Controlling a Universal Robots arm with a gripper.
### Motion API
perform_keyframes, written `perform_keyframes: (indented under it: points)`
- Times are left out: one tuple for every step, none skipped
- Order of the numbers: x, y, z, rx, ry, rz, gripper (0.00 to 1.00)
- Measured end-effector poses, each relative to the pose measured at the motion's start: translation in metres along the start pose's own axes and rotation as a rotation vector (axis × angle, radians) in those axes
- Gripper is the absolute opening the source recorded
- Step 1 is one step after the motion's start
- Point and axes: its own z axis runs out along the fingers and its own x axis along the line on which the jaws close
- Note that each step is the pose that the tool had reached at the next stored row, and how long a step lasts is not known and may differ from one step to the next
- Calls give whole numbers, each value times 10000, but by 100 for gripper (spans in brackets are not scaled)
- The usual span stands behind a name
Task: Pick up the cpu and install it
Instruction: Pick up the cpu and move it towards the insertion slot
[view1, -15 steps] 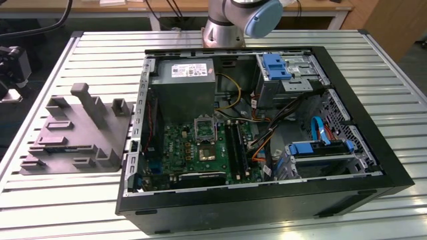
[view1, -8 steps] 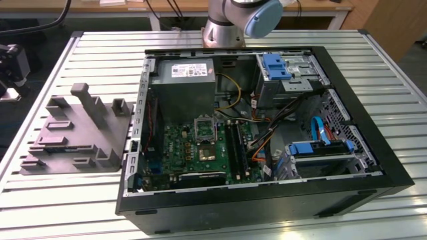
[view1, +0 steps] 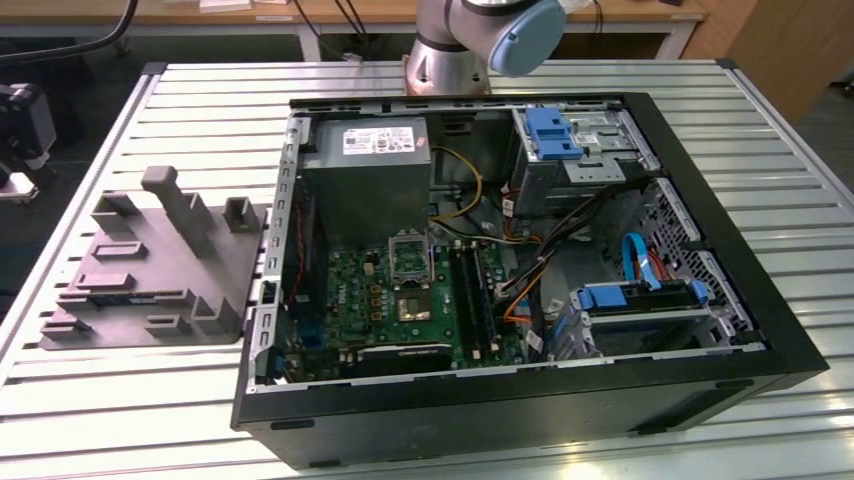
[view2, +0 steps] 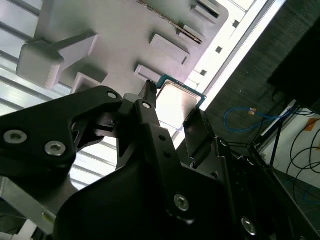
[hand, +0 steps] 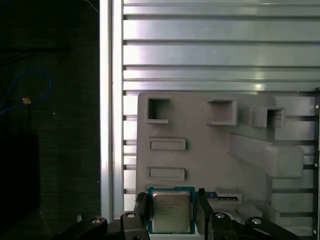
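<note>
The cpu (hand: 170, 212), a flat square chip with a pale metal top and a green rim, sits between the two black fingers of my gripper (hand: 171, 200), one finger against each side edge. In the second wrist view the cpu (view2: 176, 102) shows from a slant in the same hold of the gripper (view2: 172, 107), well above the grey tray (view2: 115, 30). That tray (hand: 210, 145) lies below on the slatted table. In the exterior view the green motherboard (view1: 400, 300) lies inside the open computer case (view1: 534, 400), its metal-framed socket (view1: 407, 255) facing up.
The tray (view1: 134, 280) with its upright posts stands at the exterior view's left of the case. Inside the case are a grey power supply (view1: 367, 180), coloured cables (view1: 534, 260) and blue drive brackets (view1: 554, 135). The arm's base (view1: 447, 50) is behind the case.
</note>
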Motion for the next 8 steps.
perform_keyframes:
  points:
    - [0,0,-8,1,0,-1,47]
    - [0,-1,-15,2,-1,0,47]
    - [0,-1,-22,4,-1,-1,47]
    - [0,-1,-32,7,1,0,47]
    - [0,-1,-40,8,1,0,47]
    - [0,-1,-48,9,0,-1,47]
    - [0,-2,-57,10,0,-1,47]
    - [0,-2,-66,11,0,0,47]
